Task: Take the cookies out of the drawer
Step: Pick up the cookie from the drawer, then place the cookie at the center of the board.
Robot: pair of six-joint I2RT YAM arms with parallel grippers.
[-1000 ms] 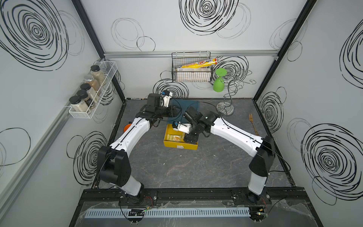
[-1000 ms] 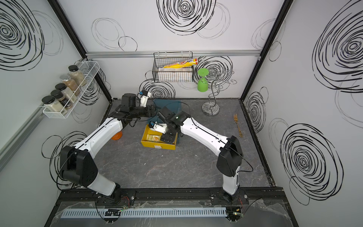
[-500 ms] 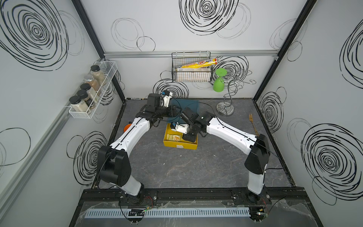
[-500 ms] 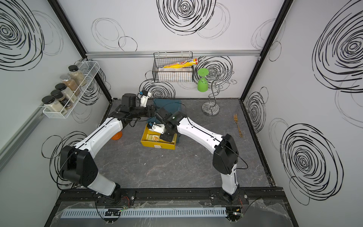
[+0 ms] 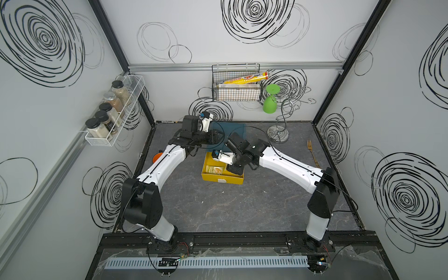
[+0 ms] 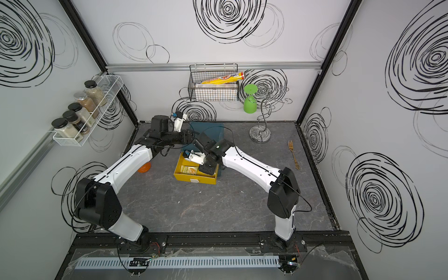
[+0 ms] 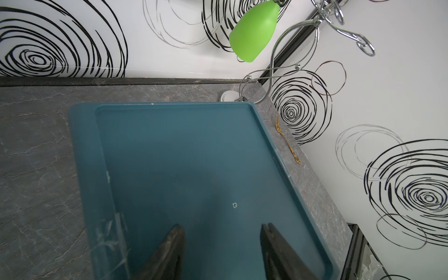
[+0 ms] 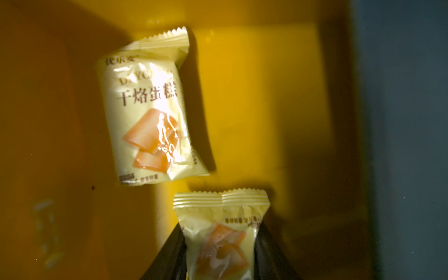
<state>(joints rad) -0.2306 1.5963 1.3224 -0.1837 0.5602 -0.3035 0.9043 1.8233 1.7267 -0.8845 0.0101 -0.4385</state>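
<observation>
Inside the yellow drawer (image 8: 254, 72), my right end effector (image 8: 220, 226) has its jaws pressed on both sides of one pale yellow packet (image 8: 221, 213), gripped by my reading but not yet out; a second pale packet (image 8: 150, 109) lies loose on the drawer floor nearby. My left end effector (image 7: 221, 226) hangs part open and empty over the teal tray (image 7: 169, 145), so nothing looks removed yet

Pale yellow cookies (image 8: 148, 109) with orange print, bright yellow drawer (image 5: 232, 180), teal tray (image 7: 194, 157), grey marbled bench (image 5: 218, 206).
</observation>
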